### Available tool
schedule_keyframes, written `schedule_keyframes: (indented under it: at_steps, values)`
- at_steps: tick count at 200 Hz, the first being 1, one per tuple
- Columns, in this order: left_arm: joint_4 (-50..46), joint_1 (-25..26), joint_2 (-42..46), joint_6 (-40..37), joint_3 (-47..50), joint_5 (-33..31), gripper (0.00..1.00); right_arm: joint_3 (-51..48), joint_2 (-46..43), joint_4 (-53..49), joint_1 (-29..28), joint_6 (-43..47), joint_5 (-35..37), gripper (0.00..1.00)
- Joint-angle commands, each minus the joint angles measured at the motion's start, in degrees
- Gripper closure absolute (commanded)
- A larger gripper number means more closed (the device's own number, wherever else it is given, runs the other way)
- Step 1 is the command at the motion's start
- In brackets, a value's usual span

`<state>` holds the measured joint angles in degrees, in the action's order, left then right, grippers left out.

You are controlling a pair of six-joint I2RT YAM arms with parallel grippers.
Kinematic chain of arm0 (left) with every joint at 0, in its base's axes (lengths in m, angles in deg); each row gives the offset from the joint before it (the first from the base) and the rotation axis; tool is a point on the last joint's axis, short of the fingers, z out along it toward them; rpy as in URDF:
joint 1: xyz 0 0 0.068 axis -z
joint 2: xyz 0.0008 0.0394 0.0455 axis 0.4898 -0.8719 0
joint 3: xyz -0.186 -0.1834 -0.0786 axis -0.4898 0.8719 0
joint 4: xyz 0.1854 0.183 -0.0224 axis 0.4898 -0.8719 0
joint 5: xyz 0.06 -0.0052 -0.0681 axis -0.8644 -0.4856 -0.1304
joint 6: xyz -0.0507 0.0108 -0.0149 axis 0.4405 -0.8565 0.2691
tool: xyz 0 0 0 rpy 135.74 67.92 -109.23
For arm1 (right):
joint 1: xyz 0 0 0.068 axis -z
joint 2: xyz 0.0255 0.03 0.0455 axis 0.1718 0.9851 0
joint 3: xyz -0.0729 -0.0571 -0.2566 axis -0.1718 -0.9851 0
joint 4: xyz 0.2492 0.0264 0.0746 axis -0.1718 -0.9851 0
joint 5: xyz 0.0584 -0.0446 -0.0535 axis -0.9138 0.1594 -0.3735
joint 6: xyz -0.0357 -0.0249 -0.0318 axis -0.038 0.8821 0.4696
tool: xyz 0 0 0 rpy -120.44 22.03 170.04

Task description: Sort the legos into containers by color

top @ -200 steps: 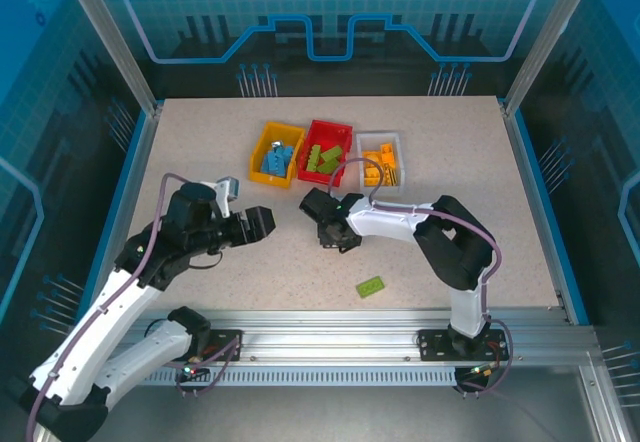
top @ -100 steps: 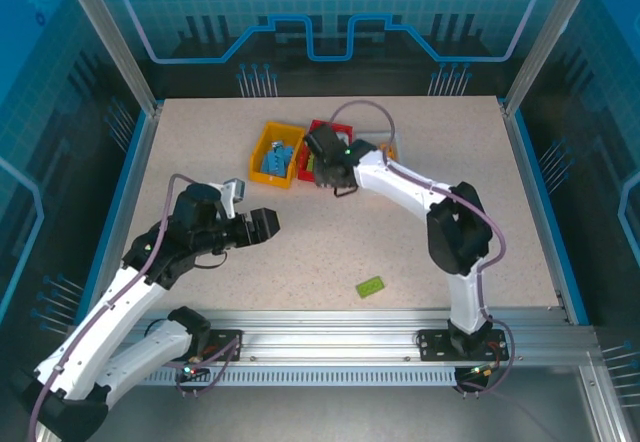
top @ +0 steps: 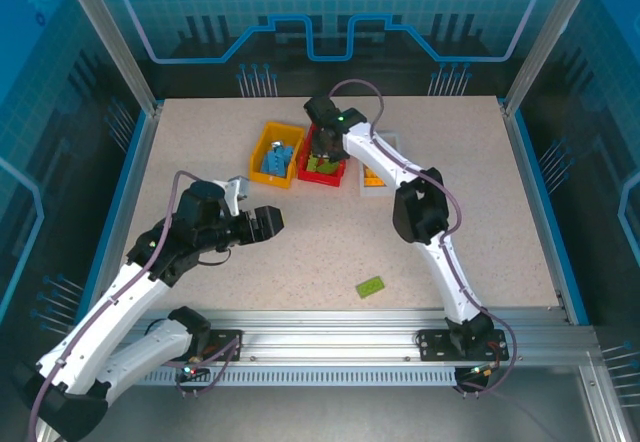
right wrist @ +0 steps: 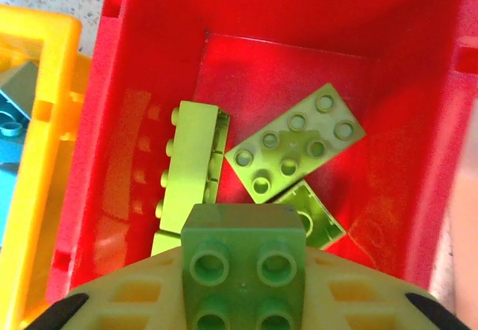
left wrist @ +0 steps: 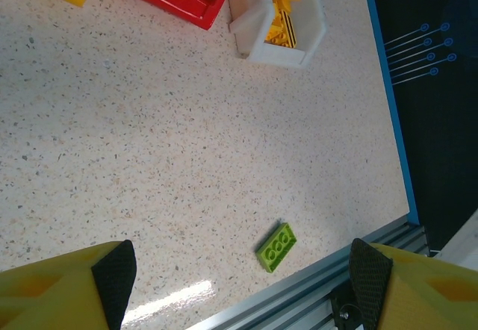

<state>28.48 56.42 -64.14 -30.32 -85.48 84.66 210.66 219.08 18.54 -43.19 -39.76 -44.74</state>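
Observation:
My right gripper (top: 322, 148) hangs over the red container (top: 331, 175), shut on a dark green lego (right wrist: 243, 259) with its studs facing the camera. Below it the red container (right wrist: 321, 16) holds several light green legos, one flat (right wrist: 296, 143) and one on its side (right wrist: 193, 167). The yellow-orange container (top: 258, 158) to the left holds blue legos (top: 277, 159). The white container (left wrist: 252, 33) holds yellow-orange legos (left wrist: 284, 24). One light green lego (top: 370, 285) lies alone near the table's front edge. My left gripper (top: 263, 223) hovers open above the table, and that lego (left wrist: 276, 247) lies well off to the right and front of it.
The three containers stand in a row at the table's back centre. The right arm (top: 420, 207) stretches from its base over the white container. A metal rail (top: 350, 322) runs along the front edge, close to the loose lego. Blue walls bound the table sides.
The right arm has swung from mid-table back to above the red container, carrying the dark green lego. The left gripper has drifted slightly right.

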Motion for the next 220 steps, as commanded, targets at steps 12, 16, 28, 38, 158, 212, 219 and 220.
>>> schedule_keyframes:
  at_steps: [12, 16, 28, 38, 158, 212, 219, 220]
  values:
    - [0.9, 0.6, 0.1, 0.3, 0.5, 1.6, 0.20, 6.8, 3.7, -5.0, 0.3, 1.1, -2.9, 0.54]
    - [0.9, 0.6, 0.1, 0.2, 0.5, 1.6, 0.20, 6.8, 3.7, -4.8, 0.3, 1.1, -3.0, 0.52]
    - [0.9, 0.7, 0.1, 0.3, 0.5, 1.6, 0.20, 6.7, 3.4, -4.6, 0.3, 1.0, -3.1, 0.47]
    - [0.8, 0.8, 0.1, 0.2, 0.5, 1.6, 0.20, 6.7, 2.8, -4.5, 0.3, 1.1, -3.2, 0.44]
    - [6.6, 23.8, -18.7, -14.6, -1.6, -8.1, 0.16, -46.0, -54.0, 15.1, -1.9, 4.5, 3.9, 0.40]
    - [5.9, 36.7, -41.5, -29.1, -12.0, -15.6, 0.16, -70.4, -88.2, 12.5, 4.2, 9.4, -18.9, 0.28]
    - [4.1, 37.4, -44.4, -30.3, -14.8, -15.8, 0.16, -70.9, -91.0, 9.9, 4.4, 9.5, -20.3, 0.27]
    - [3.8, 37.5, -44.8, -30.5, -15.2, -15.9, 0.16, -70.9, -91.4, 9.5, 4.5, 9.5, -20.4, 0.27]
